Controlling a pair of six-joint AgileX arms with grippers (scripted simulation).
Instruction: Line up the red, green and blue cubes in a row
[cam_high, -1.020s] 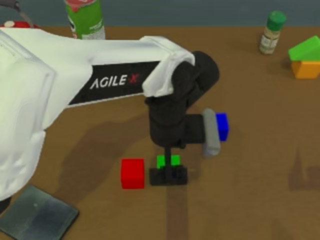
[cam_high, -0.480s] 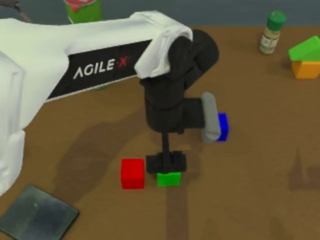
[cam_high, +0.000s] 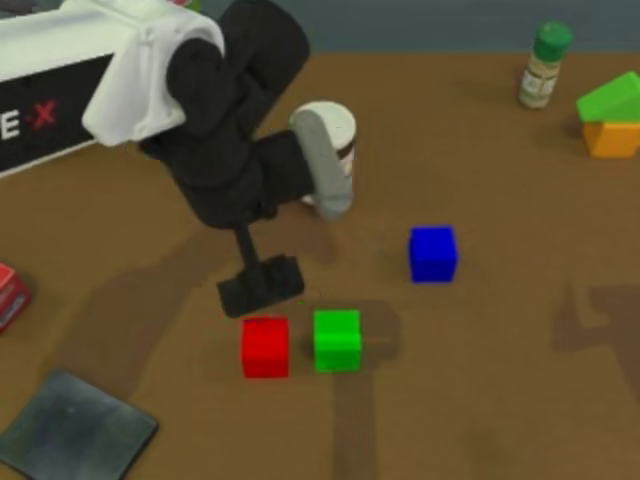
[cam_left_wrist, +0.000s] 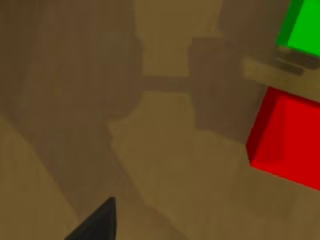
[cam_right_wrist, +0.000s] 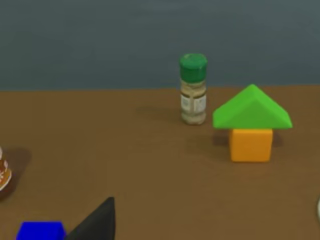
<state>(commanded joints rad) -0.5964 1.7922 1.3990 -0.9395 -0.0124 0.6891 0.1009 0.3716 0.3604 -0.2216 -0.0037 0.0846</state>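
Brown and wood-toned, the surface (cam_high: 520, 400) carried three small cubes, one of each colour. One red cube (cam_high: 265, 347) sat just beside one green cube (cam_high: 337, 340), a narrow gap between them, the pair forming a short row with the green on the red's right. One blue cube (cam_high: 432, 253) lay apart from that pair, farther back and to the right of the green cube, out of line with them.

Relative to the red cube, the left end effector (cam_high: 260, 285) hung just behind it, empty, carried on the one arm seen from above; whether its fingers were wide or narrow could not be told. The left wrist view caught the red cube and a corner of the green one beside it. The right end effector appeared only as a dark fingertip (cam_right_wrist: 97, 222) in its own wrist view, its spread impossible to judge.

Well behind the red cube stood one white-lidded jar (cam_high: 328, 130), partly hidden by the arm. Far off to the red cube's right and back stood one green-capped spice bottle (cam_high: 544, 66), and near that bottle one green wedge block (cam_high: 608, 98) rested on one orange block (cam_high: 612, 138). One dark grey square slab (cam_high: 72, 428) lay to the red cube's front left.
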